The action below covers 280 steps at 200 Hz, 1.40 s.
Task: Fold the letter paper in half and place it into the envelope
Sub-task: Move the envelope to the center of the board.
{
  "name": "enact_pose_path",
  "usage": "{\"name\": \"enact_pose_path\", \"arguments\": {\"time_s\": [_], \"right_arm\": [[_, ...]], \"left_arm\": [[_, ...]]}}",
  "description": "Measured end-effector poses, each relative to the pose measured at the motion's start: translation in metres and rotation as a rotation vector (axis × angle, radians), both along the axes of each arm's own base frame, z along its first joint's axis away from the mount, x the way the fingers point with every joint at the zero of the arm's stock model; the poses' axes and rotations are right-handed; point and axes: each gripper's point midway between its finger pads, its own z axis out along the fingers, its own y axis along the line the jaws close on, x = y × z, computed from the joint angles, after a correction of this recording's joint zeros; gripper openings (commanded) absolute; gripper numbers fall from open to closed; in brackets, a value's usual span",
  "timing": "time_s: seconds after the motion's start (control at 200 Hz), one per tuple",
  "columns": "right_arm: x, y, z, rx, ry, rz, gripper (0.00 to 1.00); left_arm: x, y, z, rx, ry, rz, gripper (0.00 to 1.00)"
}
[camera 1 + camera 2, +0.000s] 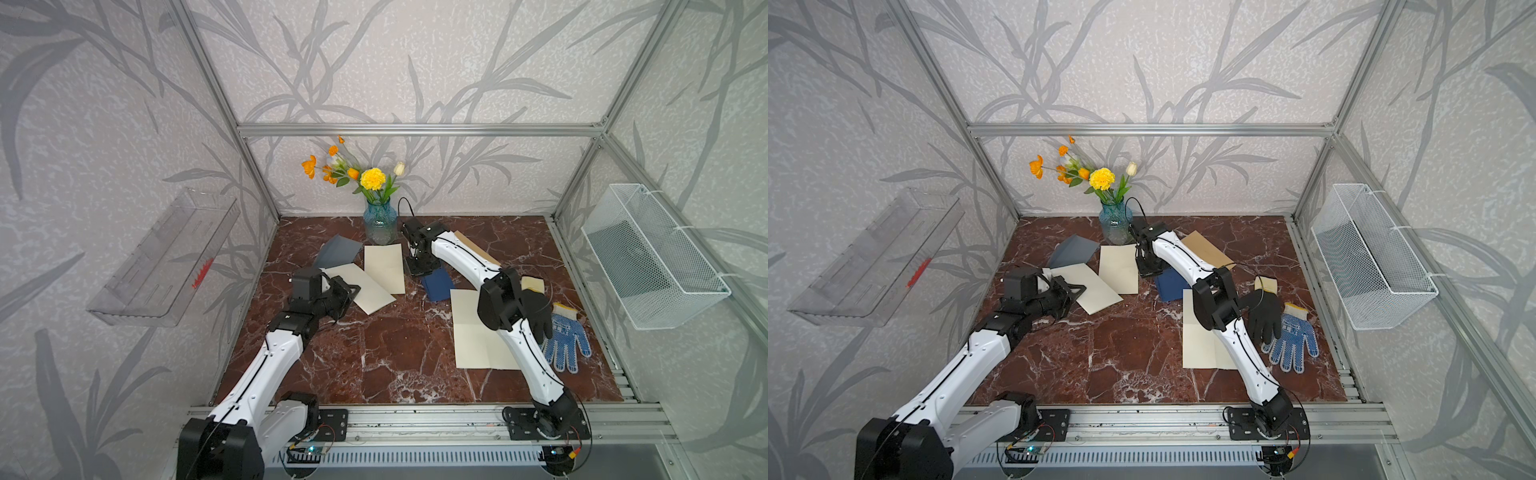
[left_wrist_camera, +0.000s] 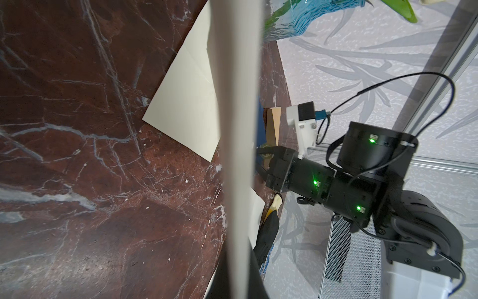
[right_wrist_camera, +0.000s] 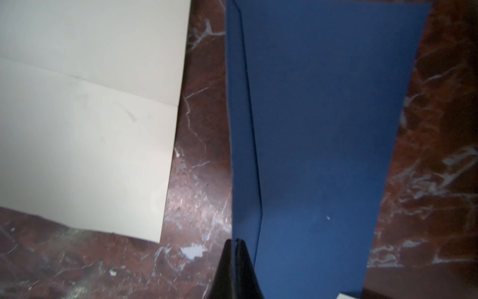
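2 claws, both clamped: my left claw (image 1: 352,290) pinches the paper (image 1: 374,297), seemingly already folded, left of centre; my right claw (image 3: 234,243) nips what looks like the flap edge of the envelope (image 3: 323,129) lying mid-table. Step looks like opening the envelope. Next I'd lift that flap, then slide the paper into the mouth.

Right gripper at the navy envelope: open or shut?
Shut: the right gripper has its tips together on the edge of the envelope, per the right wrist view.

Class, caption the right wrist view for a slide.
Right hand pinches an edge of the navy envelope, beside a creased cream sheet on marble.
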Motion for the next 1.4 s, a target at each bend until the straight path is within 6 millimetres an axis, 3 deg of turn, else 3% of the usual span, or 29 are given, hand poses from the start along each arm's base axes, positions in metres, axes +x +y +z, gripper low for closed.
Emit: {"name": "enact_pose_path", "arguments": {"time_s": [0.145, 0.25, 0.355, 0.525, 0.59, 0.66, 0.775, 0.845, 1.0, 1.085, 1.175, 1.3, 1.4], "right_arm": [[-0.028, -0.009, 0.042, 0.013, -0.039, 0.082, 0.01], [-0.061, -0.012, 0.056, 0.002, -0.062, 0.176, 0.01], [-0.092, -0.01, 0.049, -0.03, -0.067, 0.279, 0.01], [-0.127, -0.007, 0.013, -0.113, -0.054, 0.434, 0.02], [-0.132, -0.007, 0.004, -0.126, -0.048, 0.47, 0.1], [-0.134, -0.006, 0.0, -0.118, -0.049, 0.485, 0.36], [-0.137, -0.003, 0.004, -0.077, -0.057, 0.485, 0.67], [-0.14, -0.003, 0.014, -0.044, -0.07, 0.473, 0.74], [-0.143, 0.002, 0.054, 0.061, -0.116, 0.397, 0.69], [-0.147, 0.001, 0.065, 0.104, -0.101, 0.339, 0.53], [-0.152, -0.005, 0.061, 0.133, -0.045, 0.258, 0.32], [-0.165, -0.03, 0.039, 0.119, 0.091, 0.115, 0.32], [-0.168, -0.049, 0.035, 0.126, 0.186, -0.036, 0.41]], "left_arm": [[0.001, 0.001, 0.001, -0.001, -0.001, 0.005, 0.0], [0.002, 0.002, 0.003, 0.002, -0.008, 0.013, 0.0], [0.005, 0.004, 0.009, 0.005, -0.023, 0.02, 0.0], [0.007, 0.006, 0.012, 0.009, -0.03, 0.028, 0.0], [0.008, 0.007, 0.011, 0.011, -0.029, 0.033, 0.0], [0.008, 0.009, 0.011, 0.016, -0.029, 0.04, 0.0], [0.009, 0.011, 0.009, 0.021, -0.022, 0.05, 0.0], [0.01, 0.012, 0.007, 0.024, -0.015, 0.054, 0.0], [0.012, 0.012, 0.0, 0.025, 0.008, 0.059, 0.0], [0.014, 0.012, 0.0, 0.017, 0.006, 0.064, 0.0], [0.018, 0.012, 0.0, 0.011, 0.0, 0.072, 0.0], [0.023, 0.011, -0.003, 0.01, 0.002, 0.076, 0.0], [0.027, 0.008, -0.01, 0.01, 0.017, 0.075, 0.0]]}}
